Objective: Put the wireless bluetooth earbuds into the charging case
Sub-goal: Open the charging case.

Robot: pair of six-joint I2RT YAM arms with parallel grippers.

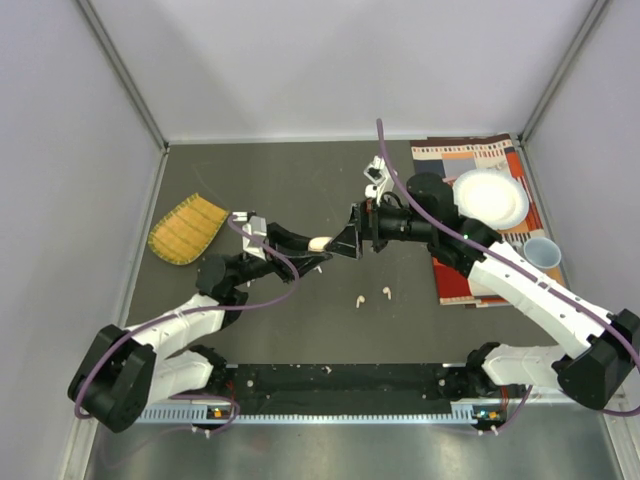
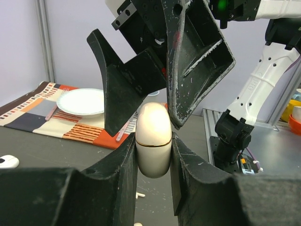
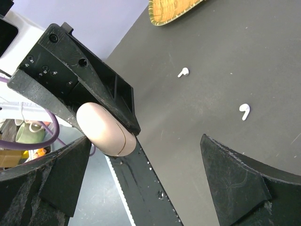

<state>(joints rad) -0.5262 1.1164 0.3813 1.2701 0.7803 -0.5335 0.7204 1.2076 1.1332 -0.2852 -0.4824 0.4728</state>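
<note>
Left hand (image 1: pixel 318 247) is clamped tight on the case (image 2: pixel 153 134), holding it up off the bench about mid-bench. The case is a little peach egg, lid shut, seam line showing around it. The fingers grip the lower half, with the tips coming up roughly to the seam.

Right hand (image 1: pixel 351 240) is spread wide, one finger on either side of the case's top, not touching it as far as I can tell.

My read: this is the lid-opening step, and nothing has gone in yet. To do it well I'd keep the left grip exactly where it is, low on the body, so the lid stays free to swing. Then bring the right fingers in only on the part above the seam and close gently. It's smooth and rounded, so too much squeeze could pop it out sideways. Lever the lid around its hinge rather than pulling straight off, or the whole case may slide out of the left grip. I can't see which side the hinge is on.

Two earbuds (image 1: pixel 357 299) (image 1: pixel 386 293) lie loose on the bench, just right of middle toward the near edge, close together but apart.
</note>
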